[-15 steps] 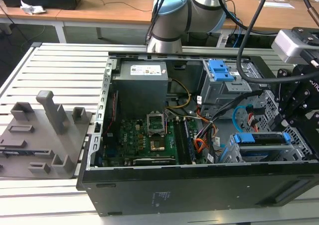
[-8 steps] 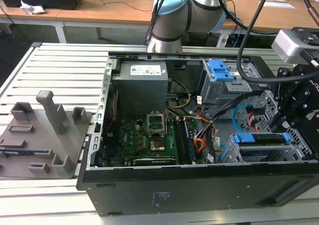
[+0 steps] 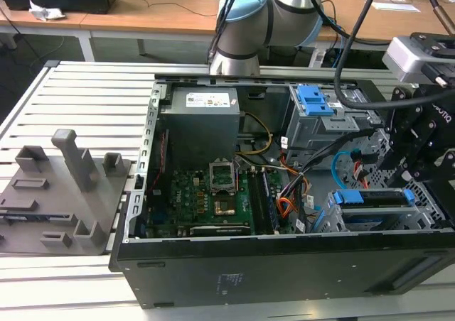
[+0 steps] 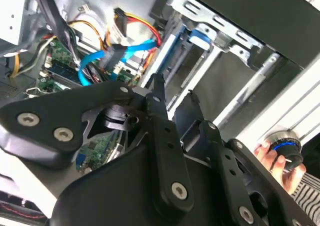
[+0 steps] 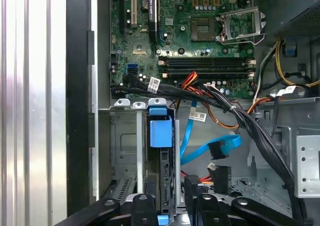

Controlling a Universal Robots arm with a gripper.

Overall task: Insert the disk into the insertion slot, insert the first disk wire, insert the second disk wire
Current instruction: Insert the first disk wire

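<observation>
Claw (image 5: 170, 193) part open and clear of the disk (image 5: 161, 131), seated in the insertion slot (image 5: 122, 151); the second disk wire (image 5: 220, 147) loops alongside, black cable bundle (image 5: 200, 93) crossing close.

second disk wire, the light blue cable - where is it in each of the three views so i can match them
Exterior view: the second disk wire loops just behind the disk's blue carrier, toward the exterior view's right.
Second wrist view: it arcs close beside the blue carrier.
First wrist view: it runs alongside the blue carrier.
Shared landmark: the blue carrier.
</observation>
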